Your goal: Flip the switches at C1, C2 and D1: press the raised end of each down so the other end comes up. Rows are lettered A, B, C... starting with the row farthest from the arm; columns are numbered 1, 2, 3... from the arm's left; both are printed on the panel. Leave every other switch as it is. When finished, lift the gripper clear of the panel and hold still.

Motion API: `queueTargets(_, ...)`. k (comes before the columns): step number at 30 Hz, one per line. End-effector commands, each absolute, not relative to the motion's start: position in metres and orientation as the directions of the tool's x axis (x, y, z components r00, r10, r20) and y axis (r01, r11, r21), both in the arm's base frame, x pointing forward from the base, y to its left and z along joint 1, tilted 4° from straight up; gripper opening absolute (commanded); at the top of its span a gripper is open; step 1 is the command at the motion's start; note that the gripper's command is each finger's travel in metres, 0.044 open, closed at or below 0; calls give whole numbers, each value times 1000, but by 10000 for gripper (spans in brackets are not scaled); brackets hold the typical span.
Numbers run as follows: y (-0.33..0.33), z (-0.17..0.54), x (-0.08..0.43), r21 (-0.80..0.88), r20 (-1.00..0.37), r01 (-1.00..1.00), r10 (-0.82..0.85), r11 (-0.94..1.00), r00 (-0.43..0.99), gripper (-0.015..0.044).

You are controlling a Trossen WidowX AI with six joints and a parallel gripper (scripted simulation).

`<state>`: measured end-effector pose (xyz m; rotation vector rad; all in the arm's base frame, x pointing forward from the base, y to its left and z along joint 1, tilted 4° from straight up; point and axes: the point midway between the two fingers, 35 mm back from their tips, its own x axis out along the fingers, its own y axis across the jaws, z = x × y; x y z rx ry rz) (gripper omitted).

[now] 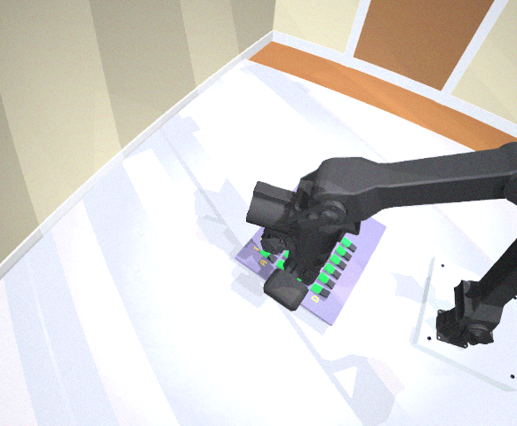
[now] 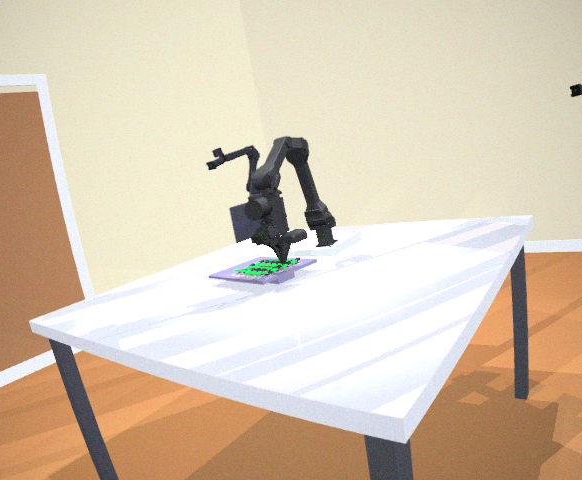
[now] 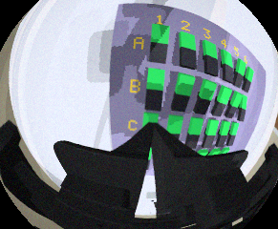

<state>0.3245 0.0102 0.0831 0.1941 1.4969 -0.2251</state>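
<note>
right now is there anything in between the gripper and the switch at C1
Nothing visible stands between them: the shut gripper has its tips right over the C1 switch, hiding its lower part in the wrist view. Whether they touch, I can't tell.

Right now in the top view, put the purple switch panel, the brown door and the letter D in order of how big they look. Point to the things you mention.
1. brown door (image 1: 408, 41)
2. purple switch panel (image 1: 348, 286) (image 2: 226, 275) (image 3: 124, 105)
3. letter D (image 1: 314, 298)
</note>
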Motion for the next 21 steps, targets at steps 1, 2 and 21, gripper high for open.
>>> queueTargets(1,12,121,324,-4,-996,268,-29,963,89,0)
queueTargets(2,13,134,322,-4,-995,268,-30,963,94,0)
queueTargets(21,-7,110,298,-5,-992,269,-39,963,119,0)
